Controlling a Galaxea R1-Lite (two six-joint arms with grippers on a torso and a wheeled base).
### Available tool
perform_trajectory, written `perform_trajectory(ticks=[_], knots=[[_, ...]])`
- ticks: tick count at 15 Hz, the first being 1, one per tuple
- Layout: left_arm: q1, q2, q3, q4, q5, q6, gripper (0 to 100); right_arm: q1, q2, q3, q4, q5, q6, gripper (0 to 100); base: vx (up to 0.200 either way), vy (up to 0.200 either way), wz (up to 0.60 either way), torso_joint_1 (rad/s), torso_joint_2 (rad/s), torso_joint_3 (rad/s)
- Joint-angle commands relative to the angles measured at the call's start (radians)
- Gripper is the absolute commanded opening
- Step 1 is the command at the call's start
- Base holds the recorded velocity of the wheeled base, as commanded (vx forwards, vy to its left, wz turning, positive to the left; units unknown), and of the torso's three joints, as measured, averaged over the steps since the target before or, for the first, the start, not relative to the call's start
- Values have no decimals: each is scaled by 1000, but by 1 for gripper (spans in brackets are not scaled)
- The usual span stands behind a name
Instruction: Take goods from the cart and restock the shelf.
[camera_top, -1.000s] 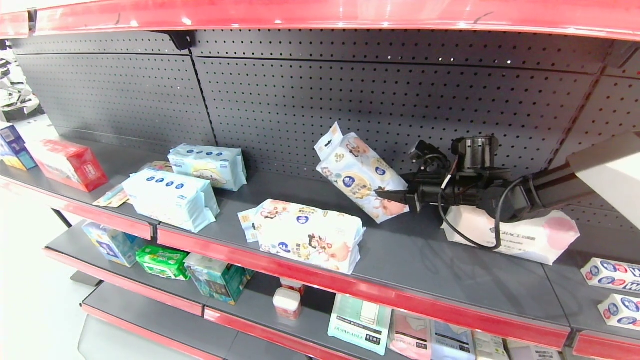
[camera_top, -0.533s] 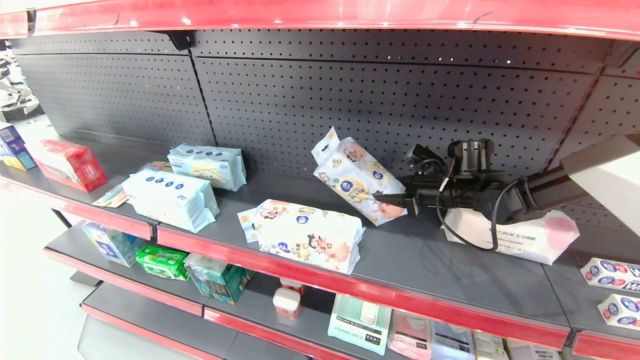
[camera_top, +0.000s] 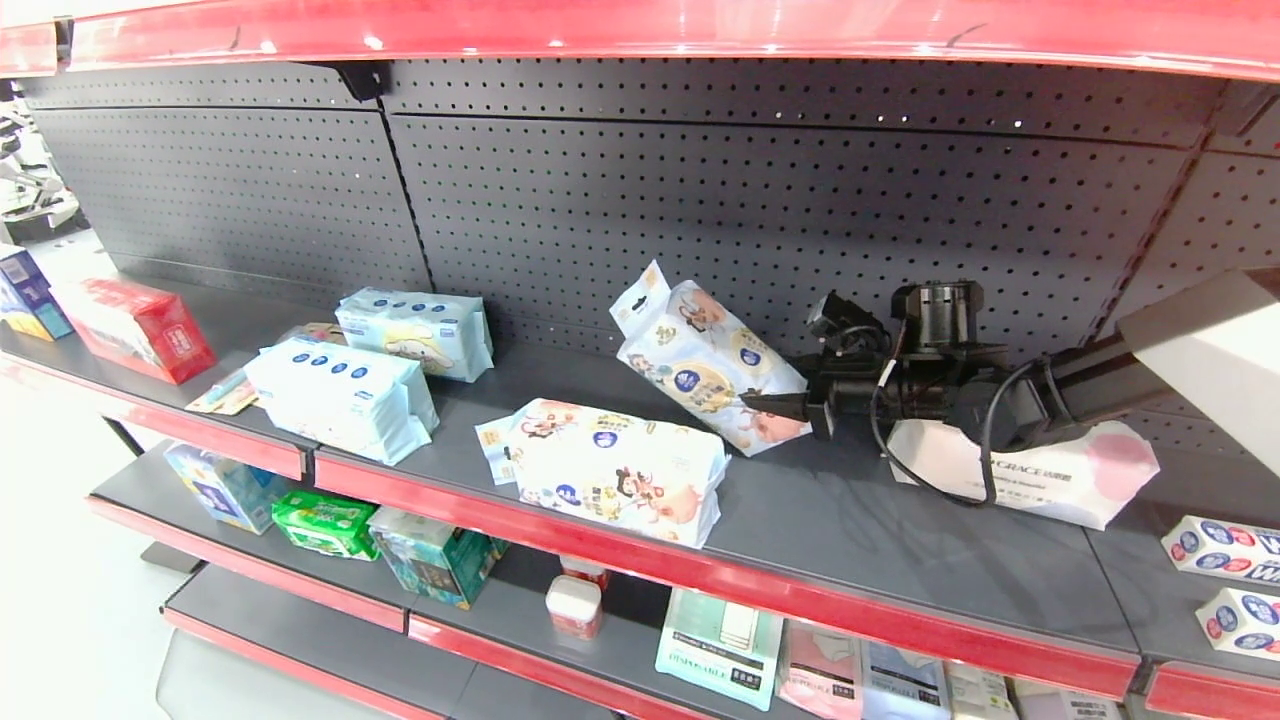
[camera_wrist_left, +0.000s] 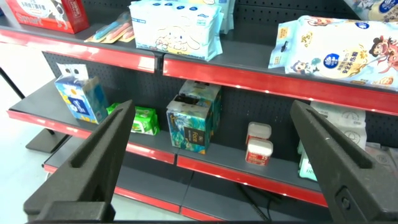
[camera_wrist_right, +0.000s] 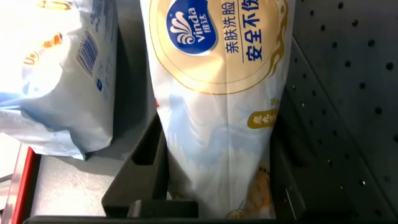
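- The right pincer (camera_top: 785, 408) is clamped on the lower end of a cartoon-printed wipes pack (camera_top: 700, 355), one finger against each flank of the soft bag.
- The pack is over the middle shelf (camera_top: 850, 520), near the back. It is tilted, with its tab end up and leaning toward the pegboard (camera_top: 700, 190). Whether its low corner already touches the shelf cannot be told.
- The left pincer (camera_wrist_left: 212, 109) is spread wide with nothing in it. It faces the lower shelves, well apart from the work.
- Risk: the hold is on one end of a limp bag, so the free end may sag or twist and the pack may work loose from the fingers.
- Risk: let go while so tilted, the pack would likely tip forward onto the flat pack (camera_top: 615, 470) lying just in front, or slide sideways instead of standing.
- Risk: the raised tab end is close to the pegboard and could catch on it if pushed further back.
- Risk: the right arm (camera_top: 1080, 385) passes just above a white pack with a pink patch (camera_top: 1040, 465), so a low pull-back could drag that pack.
- Open room: bare shelf lies between the flat pack and the white pack, out to the red front lip (camera_top: 800, 605).
- The pegboard closes the rear. The blue-dotted packs (camera_top: 345, 395) sit well apart to the robot's left.
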Motion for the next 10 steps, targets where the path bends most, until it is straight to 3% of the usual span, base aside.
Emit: perform_trajectory(ticks=[1, 3, 4, 10], knots=[[1, 0, -1, 0, 0, 0, 100, 1, 0, 4, -1, 2, -2, 0, 0, 0, 0, 0, 0, 0], [1, 0, -1, 0, 0, 0, 100, 1, 0, 4, -1, 4, -5, 0, 0, 0, 0, 0, 0, 0], [-1, 0, -1, 0, 0, 0, 100, 1, 0, 2, -1, 4, -9, 100, 0, 0, 0, 0, 0, 0], [1, 0, 1, 0, 2, 0, 100, 1, -5, 4, -1, 1, -12, 100, 0, 0, 0, 0, 0, 0]])
